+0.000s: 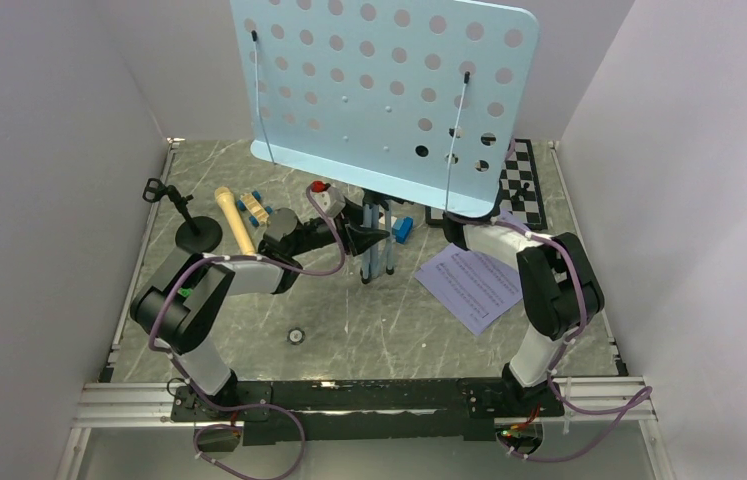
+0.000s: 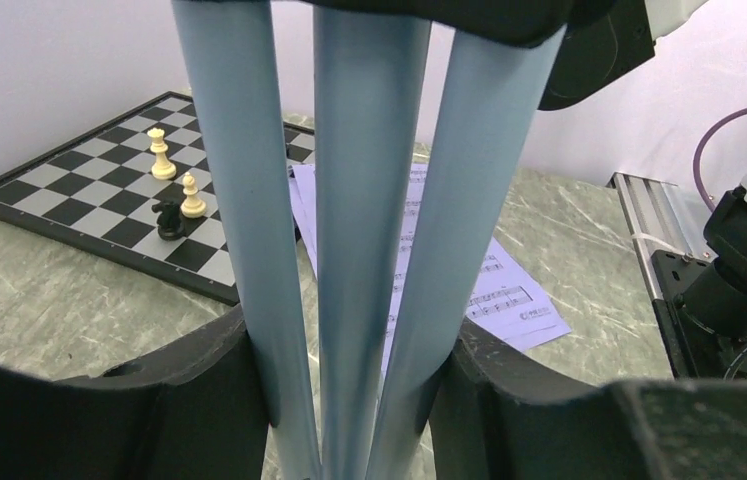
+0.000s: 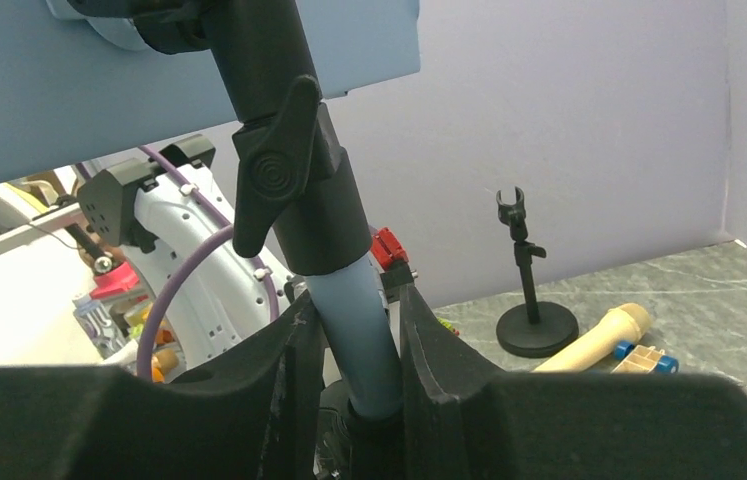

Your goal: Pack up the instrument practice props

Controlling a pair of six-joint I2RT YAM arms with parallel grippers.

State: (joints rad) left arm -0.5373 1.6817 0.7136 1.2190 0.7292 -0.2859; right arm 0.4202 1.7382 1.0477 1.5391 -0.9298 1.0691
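The light-blue perforated music stand (image 1: 379,80) stands at mid table, its tripod legs (image 1: 377,250) folded together. My left gripper (image 1: 361,238) is shut on the three folded legs (image 2: 349,250), one finger (image 2: 199,400) on each side. My right gripper (image 3: 359,360) is shut on the stand's blue pole (image 3: 354,320) just below the black clamp knob (image 3: 274,170); in the top view the desk plate hides it. Lavender sheet-music pages (image 1: 469,285) lie flat at right, also showing in the left wrist view (image 2: 494,290). The tan microphone (image 1: 235,222) and black mic stand (image 1: 194,230) are at left.
A chessboard (image 1: 524,185) with pieces lies at the back right, behind the stand; it also shows in the left wrist view (image 2: 79,190). Toy blocks (image 1: 254,208) lie by the microphone and a blue block (image 1: 403,229) by the legs. White walls enclose three sides.
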